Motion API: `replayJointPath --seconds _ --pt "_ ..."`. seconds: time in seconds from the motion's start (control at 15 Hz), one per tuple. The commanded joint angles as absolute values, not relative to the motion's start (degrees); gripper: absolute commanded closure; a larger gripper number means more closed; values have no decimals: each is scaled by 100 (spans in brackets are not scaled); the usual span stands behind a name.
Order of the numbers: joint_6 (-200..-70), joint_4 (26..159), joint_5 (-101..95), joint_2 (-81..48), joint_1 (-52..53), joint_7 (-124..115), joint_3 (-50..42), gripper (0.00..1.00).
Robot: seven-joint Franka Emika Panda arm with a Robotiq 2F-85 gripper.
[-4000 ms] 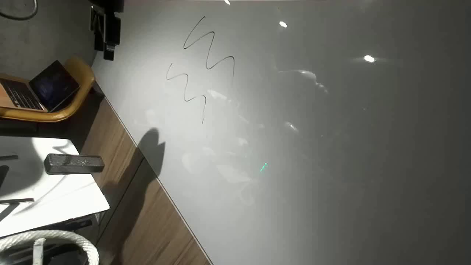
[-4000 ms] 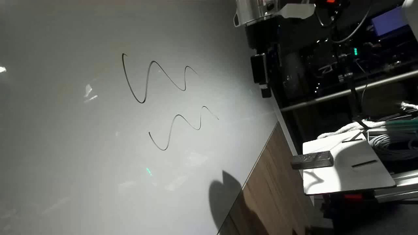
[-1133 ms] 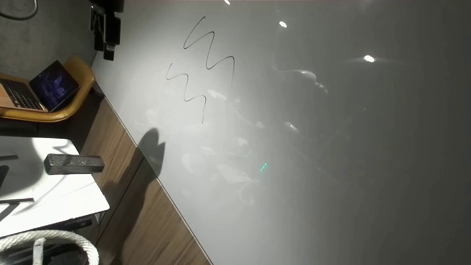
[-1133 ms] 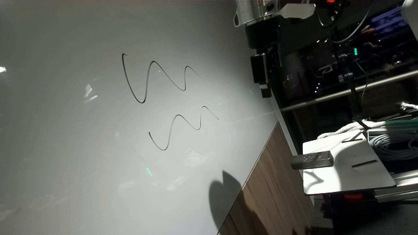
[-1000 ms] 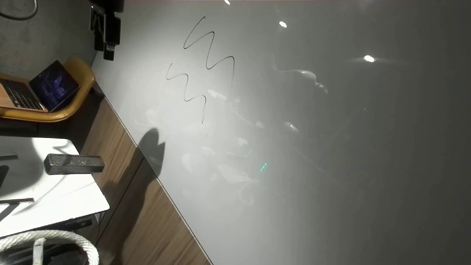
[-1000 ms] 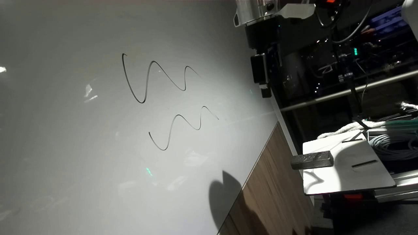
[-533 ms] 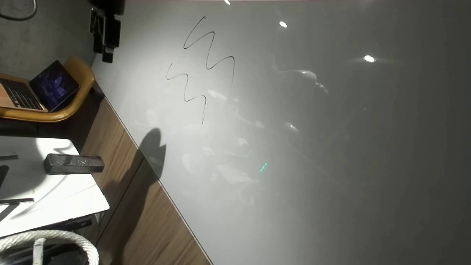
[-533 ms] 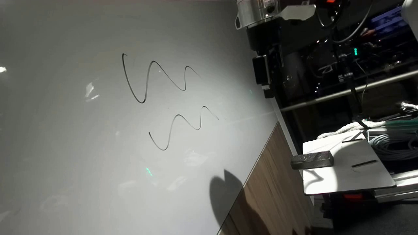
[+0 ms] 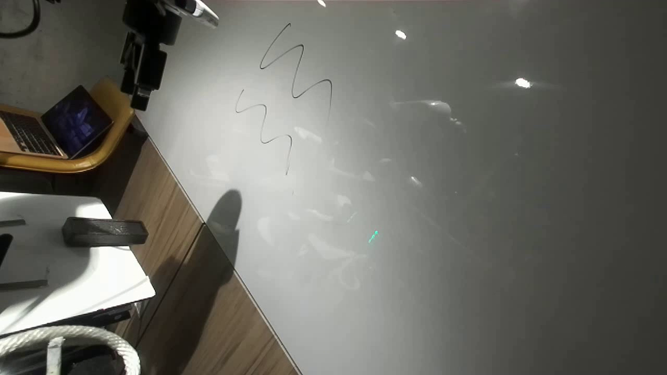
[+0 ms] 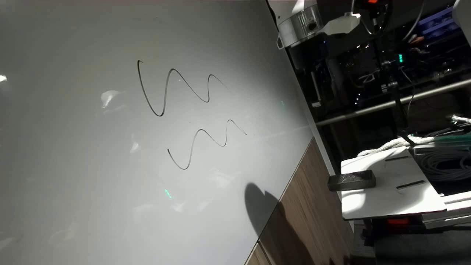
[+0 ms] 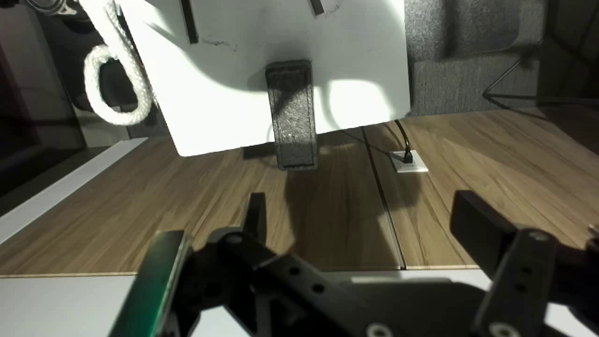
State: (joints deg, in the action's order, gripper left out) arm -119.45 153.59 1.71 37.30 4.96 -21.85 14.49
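Observation:
My gripper (image 11: 360, 215) is open in the wrist view, with nothing between its fingers. In an exterior view the gripper (image 9: 138, 88) is at the upper left; elsewhere it (image 10: 315, 97) is dark against a dark background. A dark grey block (image 11: 294, 121) lies ahead of the fingers, apart from them. The block (image 9: 104, 232) rests on a white plate (image 9: 117, 278) and sticks out past its edge; both exterior views show the block (image 10: 351, 180). A glossy pale board (image 9: 443, 291) bears two black wavy lines (image 9: 302, 47) (image 9: 263, 125), also in an exterior view (image 10: 165, 92).
A wood panel (image 11: 224, 201) lies between plate and board. It carries a white socket (image 11: 408, 163) with a black cable. White rope (image 11: 112, 112) loops beside the plate. A laptop (image 9: 78, 122) sits on a yellow chair (image 9: 112, 101). A rail (image 10: 397, 101) and coiled cable (image 10: 443, 165) stand near.
The arm and gripper have moved down in both exterior views, toward the plate's side. The arm's shadow has shifted over the plate, panel and board. The block and wavy lines stay put.

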Motion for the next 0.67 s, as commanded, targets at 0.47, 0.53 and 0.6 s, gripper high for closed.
replayJointPath --seconds 0.47,0.53,0.6 --pt "-13583 15891 -112 2738 292 -1624 1172 0" --pt "-13659 15897 -173 2628 250 -1650 1185 0" --pt "-13712 15903 -189 2529 242 -1674 1177 0"
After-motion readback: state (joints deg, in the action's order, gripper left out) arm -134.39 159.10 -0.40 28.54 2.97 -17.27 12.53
